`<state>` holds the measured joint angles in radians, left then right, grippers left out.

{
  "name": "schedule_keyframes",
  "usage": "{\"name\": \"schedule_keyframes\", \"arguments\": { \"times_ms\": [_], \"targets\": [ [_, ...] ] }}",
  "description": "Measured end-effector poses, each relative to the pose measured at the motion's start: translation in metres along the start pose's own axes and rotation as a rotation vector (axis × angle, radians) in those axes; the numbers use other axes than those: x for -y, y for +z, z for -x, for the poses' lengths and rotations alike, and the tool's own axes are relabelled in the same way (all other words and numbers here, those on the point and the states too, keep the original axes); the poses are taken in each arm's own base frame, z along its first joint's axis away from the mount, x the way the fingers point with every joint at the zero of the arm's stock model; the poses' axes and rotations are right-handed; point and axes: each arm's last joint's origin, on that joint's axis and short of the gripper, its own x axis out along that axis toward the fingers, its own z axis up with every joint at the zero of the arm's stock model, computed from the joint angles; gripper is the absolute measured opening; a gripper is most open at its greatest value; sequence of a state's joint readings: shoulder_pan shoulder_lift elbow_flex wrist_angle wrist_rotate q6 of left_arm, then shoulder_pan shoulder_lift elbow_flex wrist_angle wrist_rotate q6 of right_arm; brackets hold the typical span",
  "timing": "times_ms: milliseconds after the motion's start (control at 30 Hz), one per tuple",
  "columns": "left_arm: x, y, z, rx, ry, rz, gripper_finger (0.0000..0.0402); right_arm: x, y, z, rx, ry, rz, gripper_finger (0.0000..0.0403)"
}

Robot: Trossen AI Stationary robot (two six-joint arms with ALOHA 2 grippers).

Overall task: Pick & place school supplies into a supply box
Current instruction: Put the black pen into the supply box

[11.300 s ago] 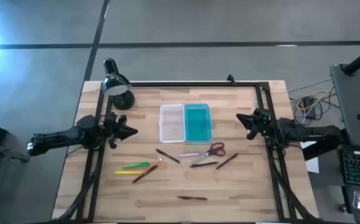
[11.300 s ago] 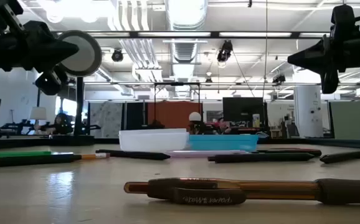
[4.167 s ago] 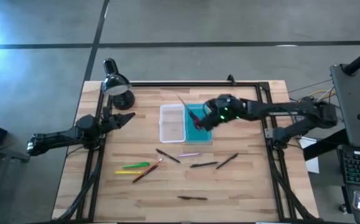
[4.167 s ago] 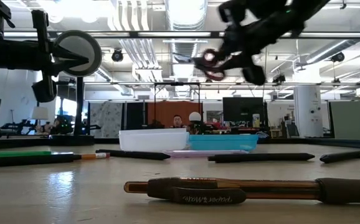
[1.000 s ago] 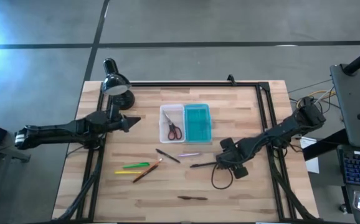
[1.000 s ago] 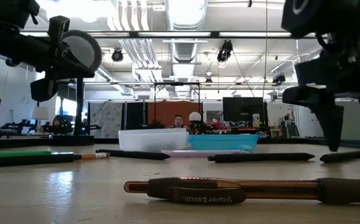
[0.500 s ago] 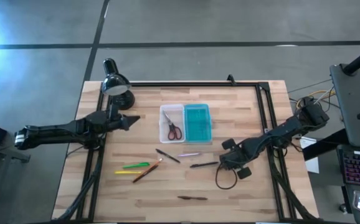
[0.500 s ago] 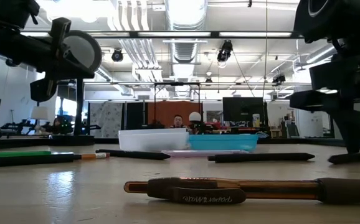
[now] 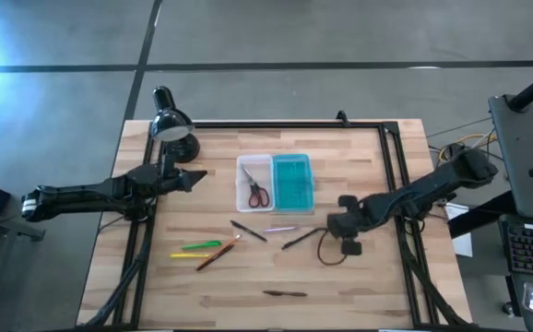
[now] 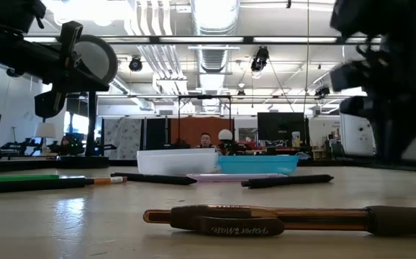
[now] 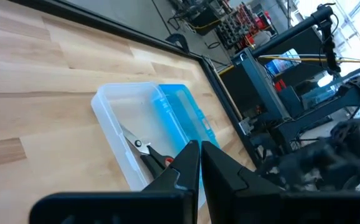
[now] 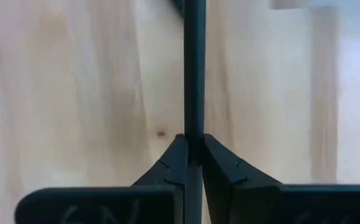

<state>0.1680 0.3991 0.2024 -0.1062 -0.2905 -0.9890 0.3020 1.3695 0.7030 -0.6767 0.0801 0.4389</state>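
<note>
The supply box sits mid-table with its clear tray beside the teal lid. The red-handled scissors lie in the tray. My right gripper hovers right of centre, shut on a dark pen. A second dark pen lies slanted just left of it. A dark brown pen, lilac pen, green pen, orange pencil and brown pen lie on the wood. My left gripper waits shut, left of the box. My right gripper pinches the dark pen's shaft between its two fingers, coming almost straight down from above, its arm from the table's right. The pen runs crosswise to the fingers, sticking out on both sides of them. It is off the table; which end is gripped does not show.
A black desk lamp stands at the far left corner. Black frame rails run along the table's left, right and far edges. A cable loop hangs below my right gripper. Open wood lies near the front edge around the brown pen.
My right gripper has risen from the table and moved toward the far edge, taking the dark pen up with it. The neighbouring dark pen has turned on the table, its right end swinging toward the far edge.
</note>
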Motion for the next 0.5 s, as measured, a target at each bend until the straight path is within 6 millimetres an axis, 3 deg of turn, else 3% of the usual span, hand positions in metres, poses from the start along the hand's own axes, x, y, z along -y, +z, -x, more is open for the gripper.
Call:
{"name": "schedule_keyframes", "arguments": {
  "times_ms": [167,267,500],
  "targets": [
    [-0.001,-0.001,-0.002,-0.01,0.014,-0.006,0.0001,0.03,0.01,0.026,0.154,0.012,-0.329,0.0014],
    [-0.001,-0.002,-0.003,-0.02,0.021,-0.012,0.0001,0.047,0.016,0.032,0.213,0.03,-0.491,0.0014],
    [-0.002,-0.006,-0.006,-0.074,0.02,-0.066,0.0001,0.088,0.074,0.039,0.62,0.328,-0.914,0.0014]
  ]
}}
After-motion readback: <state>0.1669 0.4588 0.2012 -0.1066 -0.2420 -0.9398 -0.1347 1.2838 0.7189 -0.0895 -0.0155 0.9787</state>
